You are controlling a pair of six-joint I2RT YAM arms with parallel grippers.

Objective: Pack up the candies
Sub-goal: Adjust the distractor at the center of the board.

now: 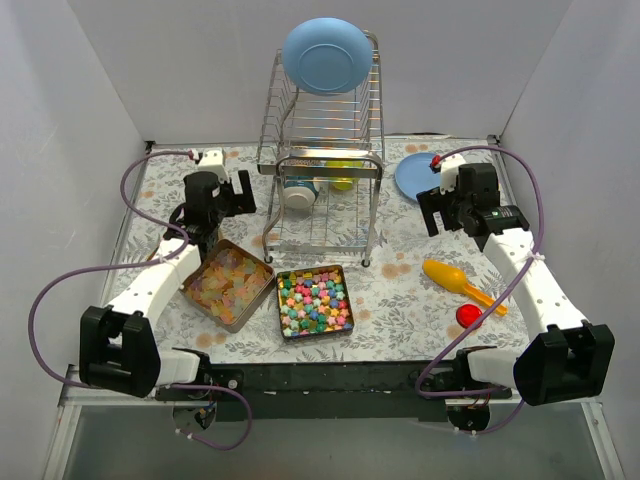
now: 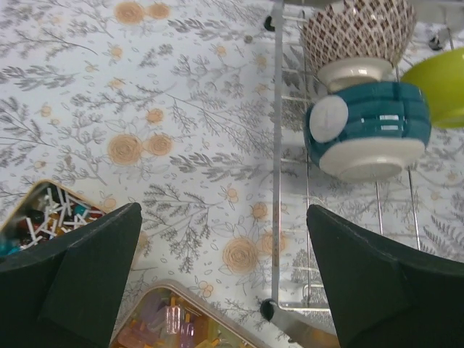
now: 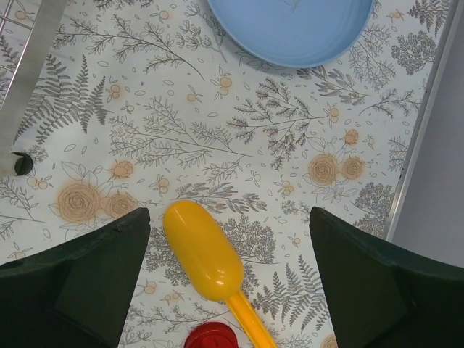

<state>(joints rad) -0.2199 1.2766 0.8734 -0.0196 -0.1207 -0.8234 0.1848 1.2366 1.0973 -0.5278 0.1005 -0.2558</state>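
Observation:
Pale orange-pink candies fill a tin [image 1: 227, 283] left of centre. Bright mixed candies fill a square tin [image 1: 313, 301] beside it. In the left wrist view the pale candies [image 2: 170, 322] show at the bottom edge, and a tin of red, white and blue candies [image 2: 43, 214] sits at the left. My left gripper [image 1: 228, 200] is open and empty above the cloth behind the pale tin; in its wrist view [image 2: 223, 210] nothing is between the fingers. My right gripper [image 1: 440, 210] is open and empty, high above the scoop [image 3: 228, 217].
A wire dish rack [image 1: 325, 170] stands at centre back with a blue plate [image 1: 327, 55] on top and a teal bowl [image 2: 366, 130] inside. A blue plate [image 1: 420, 175] lies at back right. The yellow scoop [image 1: 455, 280] and red lid [image 1: 468, 315] lie at right.

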